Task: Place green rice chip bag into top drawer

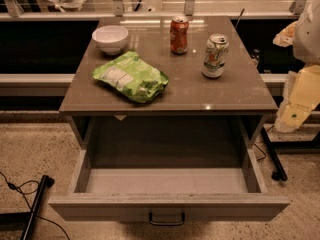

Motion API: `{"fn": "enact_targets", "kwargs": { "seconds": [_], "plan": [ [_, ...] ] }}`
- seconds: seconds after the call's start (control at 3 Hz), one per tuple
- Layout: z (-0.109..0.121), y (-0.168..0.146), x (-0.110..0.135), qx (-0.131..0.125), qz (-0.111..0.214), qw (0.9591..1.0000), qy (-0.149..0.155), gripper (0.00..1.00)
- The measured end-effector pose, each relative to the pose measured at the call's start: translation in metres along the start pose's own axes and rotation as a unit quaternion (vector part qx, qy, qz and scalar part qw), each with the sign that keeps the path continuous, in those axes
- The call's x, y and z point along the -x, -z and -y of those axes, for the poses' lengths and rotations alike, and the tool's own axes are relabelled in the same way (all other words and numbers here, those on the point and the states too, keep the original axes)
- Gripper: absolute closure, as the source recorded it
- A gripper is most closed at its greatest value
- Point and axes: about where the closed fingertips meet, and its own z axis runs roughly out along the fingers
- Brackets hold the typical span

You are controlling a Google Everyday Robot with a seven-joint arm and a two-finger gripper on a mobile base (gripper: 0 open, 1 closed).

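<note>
The green rice chip bag (131, 76) lies flat on the left half of the brown cabinet top (220, 91), its white label patch facing up. The top drawer (167, 204) is pulled out toward me, its pale inside bare, its dark handle (166, 218) at the front's centre. My arm hangs at the right edge of the view, beside the cabinet. Its gripper (292, 115) points down, well right of the bag and apart from it.
A white bowl (110, 38) stands at the back left of the top. A red soda can (179, 34) stands at the back centre, a green-and-white soda can (215, 56) to its right. A black stand leg (35, 204) and cables lie on the floor at left.
</note>
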Motion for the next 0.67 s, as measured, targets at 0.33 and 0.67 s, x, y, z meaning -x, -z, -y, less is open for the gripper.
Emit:
{"fn": "enact_targets", "kwargs": {
  "seconds": [0.33,0.67],
  "plan": [
    [0.000,0.000,0.000,0.000,0.000,1.0000,0.000,0.00],
    [0.018,-0.017,0.040,0.026,0.040,0.9988,0.012,0.00]
  ]
}}
